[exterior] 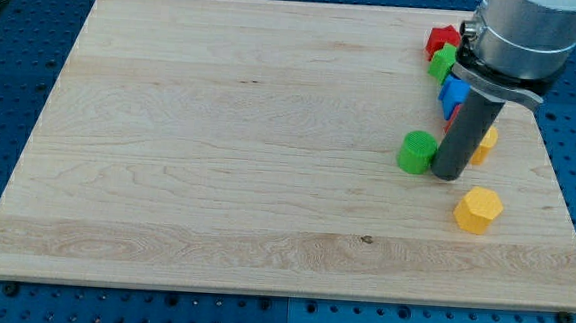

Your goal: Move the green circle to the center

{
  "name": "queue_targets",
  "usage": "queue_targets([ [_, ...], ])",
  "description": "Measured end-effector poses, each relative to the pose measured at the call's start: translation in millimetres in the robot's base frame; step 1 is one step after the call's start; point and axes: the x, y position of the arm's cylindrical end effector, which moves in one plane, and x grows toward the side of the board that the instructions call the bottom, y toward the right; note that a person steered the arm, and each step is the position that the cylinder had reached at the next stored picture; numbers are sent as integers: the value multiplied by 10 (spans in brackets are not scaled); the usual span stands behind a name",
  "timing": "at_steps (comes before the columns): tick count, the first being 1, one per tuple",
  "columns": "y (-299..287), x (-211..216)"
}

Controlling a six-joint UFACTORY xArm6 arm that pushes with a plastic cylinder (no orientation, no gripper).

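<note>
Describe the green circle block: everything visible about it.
The green circle is a short, bright green cylinder with a ribbed-looking side and flat top, standing upright on the wooden board, right of the board's middle. My tip sits right against its side at the view's right, apparently touching. No other block touches it; the yellow hexagon lies apart, lower right.

Pale wooden worktop (219, 137) on blue pegboard (12, 85), with yellow hexagon block (477, 209) at the view's right and red (440, 39), green (442, 63), blue (453, 93) blocks clustered near top right.
</note>
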Motion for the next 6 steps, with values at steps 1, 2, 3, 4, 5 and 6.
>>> queue_targets([
  [1,-24,72],
  [2,-97,72],
  [3,-191,-52],
  [4,-313,-260],
  [5,-490,-470],
  [6,-684,-668],
])
